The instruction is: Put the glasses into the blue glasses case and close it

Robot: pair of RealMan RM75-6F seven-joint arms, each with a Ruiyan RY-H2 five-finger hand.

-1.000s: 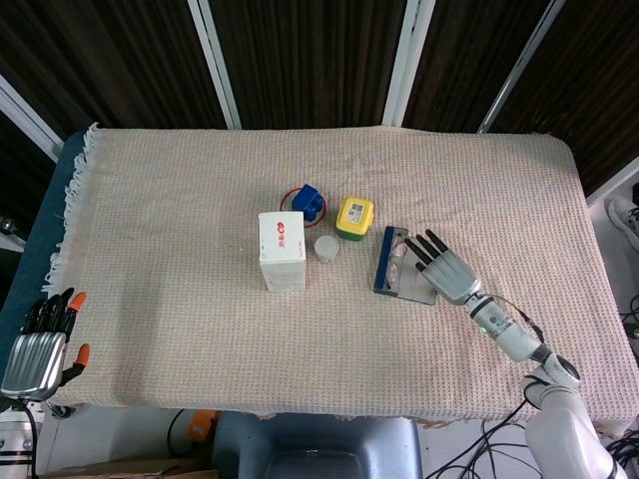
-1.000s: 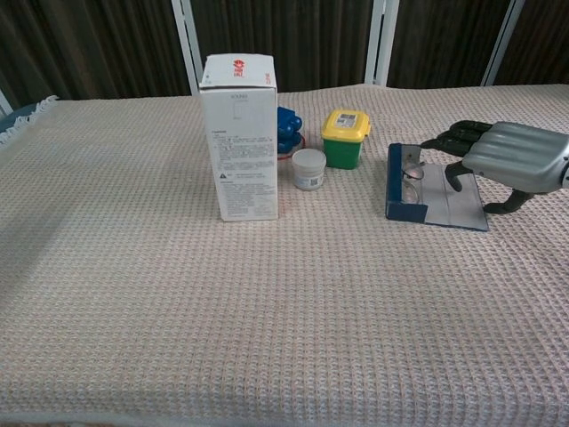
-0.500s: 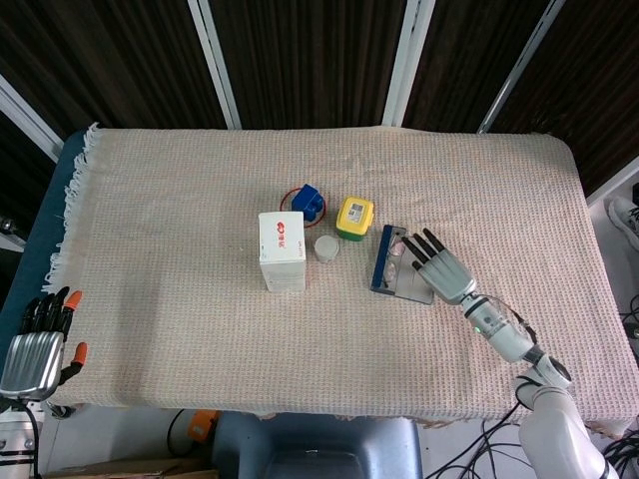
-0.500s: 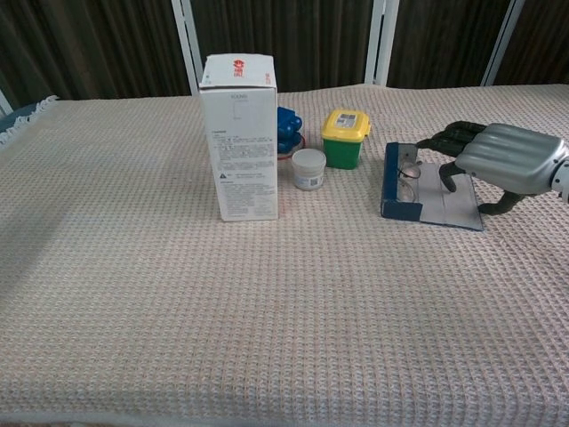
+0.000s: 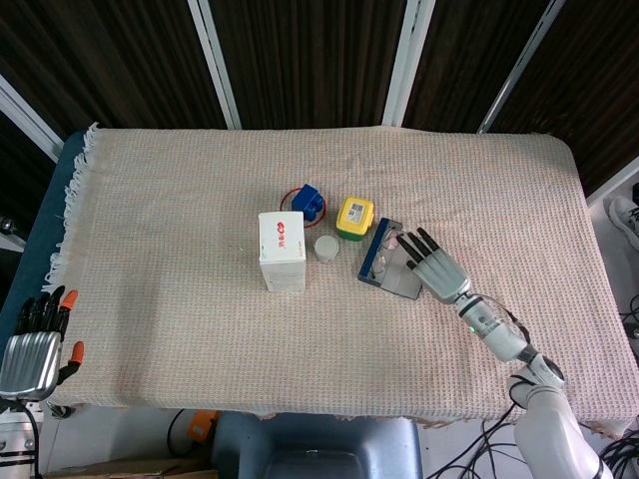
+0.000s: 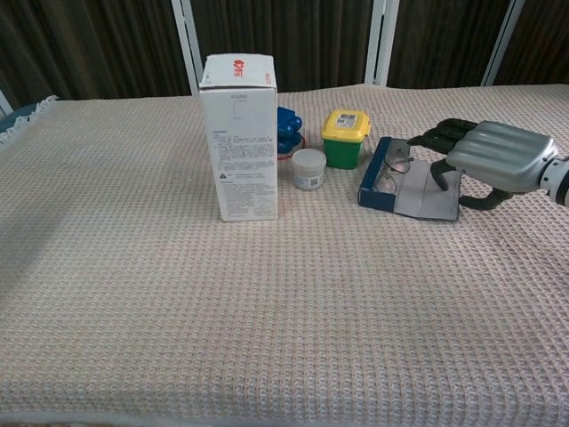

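The blue glasses case (image 5: 371,255) (image 6: 374,186) lies open right of the table's middle, its grey flap (image 5: 402,280) (image 6: 427,196) spread flat on the cloth. The glasses (image 5: 390,245) (image 6: 396,164) sit inside it against the blue wall. My right hand (image 5: 435,265) (image 6: 494,155) reaches in from the right, fingers spread and resting on the flap and the case's far end, gripping nothing. My left hand (image 5: 36,345) hangs off the table's near left corner, fingers straight and empty; the chest view does not show it.
Left of the case stand a yellow-lidded green tub (image 5: 354,217) (image 6: 345,137), a small white jar (image 5: 326,246) (image 6: 308,168), a tall white carton (image 5: 282,249) (image 6: 239,135) and a blue object on a red ring (image 5: 308,203). The woven cloth (image 5: 180,200) covers the table.
The right hand has moved left with its fingers on the case, and the case has slid left and turned, ending close to the green tub. The left hand has stayed nearly still.
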